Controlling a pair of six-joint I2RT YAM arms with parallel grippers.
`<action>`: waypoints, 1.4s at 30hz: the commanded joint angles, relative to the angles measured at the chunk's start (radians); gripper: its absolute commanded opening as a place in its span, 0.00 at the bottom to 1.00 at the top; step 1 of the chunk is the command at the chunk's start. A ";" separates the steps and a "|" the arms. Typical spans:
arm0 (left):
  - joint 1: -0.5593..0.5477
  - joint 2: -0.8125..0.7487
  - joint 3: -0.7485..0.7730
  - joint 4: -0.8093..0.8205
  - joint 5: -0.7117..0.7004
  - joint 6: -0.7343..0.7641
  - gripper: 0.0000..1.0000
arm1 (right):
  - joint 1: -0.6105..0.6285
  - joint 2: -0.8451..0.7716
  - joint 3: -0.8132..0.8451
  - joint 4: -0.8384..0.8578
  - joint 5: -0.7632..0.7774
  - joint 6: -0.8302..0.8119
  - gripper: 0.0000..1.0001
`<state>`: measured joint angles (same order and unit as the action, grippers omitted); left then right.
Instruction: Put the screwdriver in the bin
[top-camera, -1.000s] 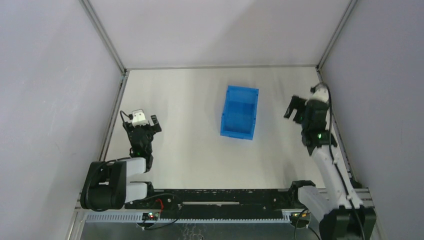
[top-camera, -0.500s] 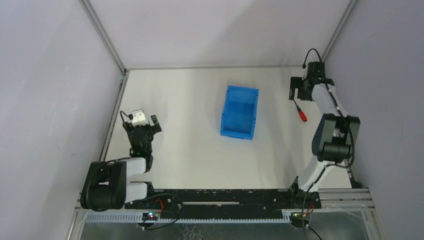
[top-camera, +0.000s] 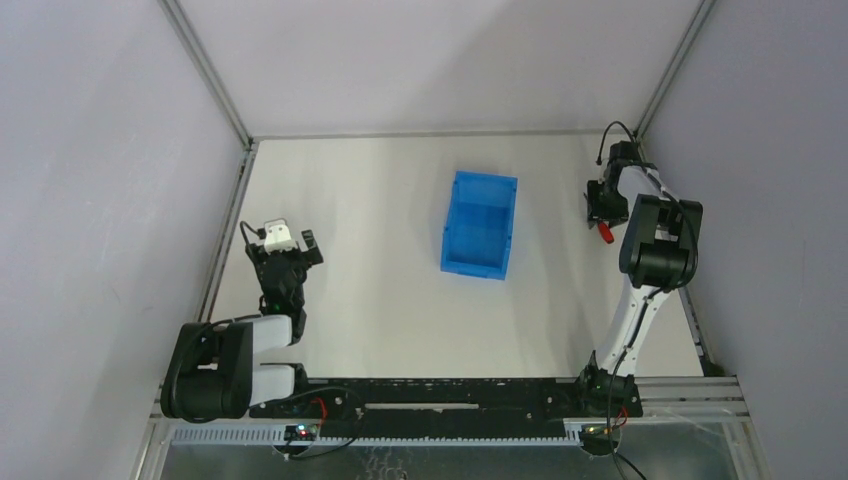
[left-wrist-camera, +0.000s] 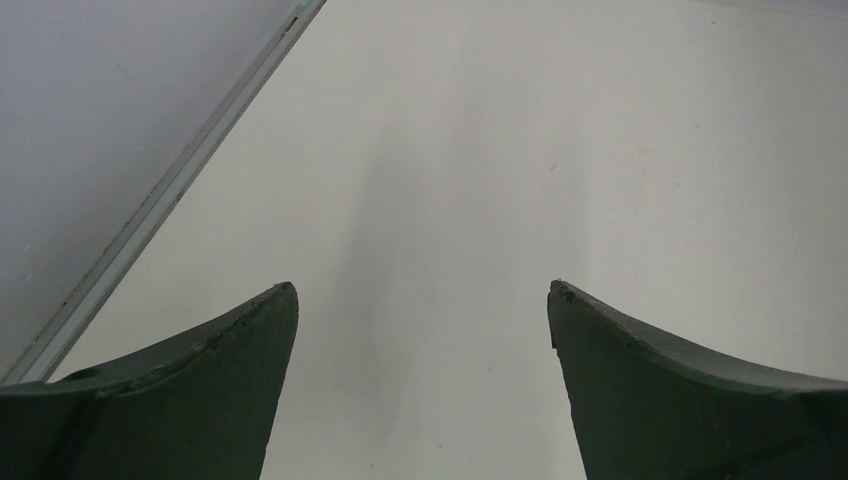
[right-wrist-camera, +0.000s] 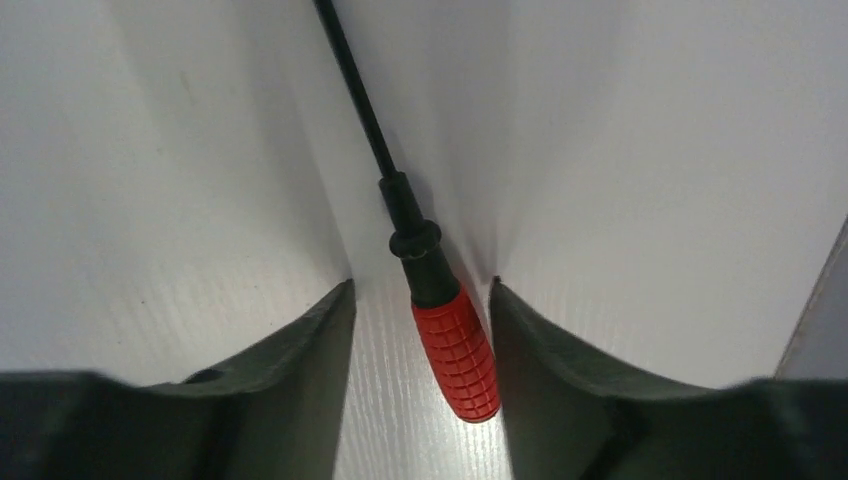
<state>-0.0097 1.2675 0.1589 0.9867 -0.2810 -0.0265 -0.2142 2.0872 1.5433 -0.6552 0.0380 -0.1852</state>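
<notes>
The screwdriver (right-wrist-camera: 455, 350), red-handled with a thin black shaft, lies flat on the white table near the right wall (top-camera: 606, 232). My right gripper (right-wrist-camera: 421, 285) is down over it, jaws partly closed. The handle sits between the fingers, against the right one, with a gap to the left finger (right-wrist-camera: 300, 350). In the top view this gripper (top-camera: 600, 212) covers most of the tool. The blue bin (top-camera: 475, 262) stands mid-table, left of the screwdriver, with nothing showing inside it. My left gripper (top-camera: 288, 250) rests open at the left, over bare table (left-wrist-camera: 420, 290).
The right wall and its metal frame post (top-camera: 670, 70) stand close behind the right arm. A rail (left-wrist-camera: 180, 180) runs along the table's left edge beside the left gripper. White table surface (top-camera: 380, 290) lies between the bin and both arms.
The right arm lowered onto the screwdriver. Its jaws narrowed from wide open to straddling the handle. The left arm and bin stayed still.
</notes>
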 joint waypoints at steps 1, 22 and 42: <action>0.007 -0.007 0.035 0.068 0.010 0.010 1.00 | -0.019 0.031 0.002 -0.012 0.030 -0.027 0.44; 0.007 -0.007 0.035 0.067 0.010 0.010 1.00 | -0.007 -0.392 0.199 -0.368 -0.116 0.238 0.00; 0.007 -0.007 0.035 0.067 0.011 0.010 1.00 | 0.560 -0.576 0.095 -0.097 -0.216 0.589 0.04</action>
<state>-0.0097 1.2675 0.1589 0.9867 -0.2810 -0.0265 0.2317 1.4784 1.6463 -0.8097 -0.3534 0.3634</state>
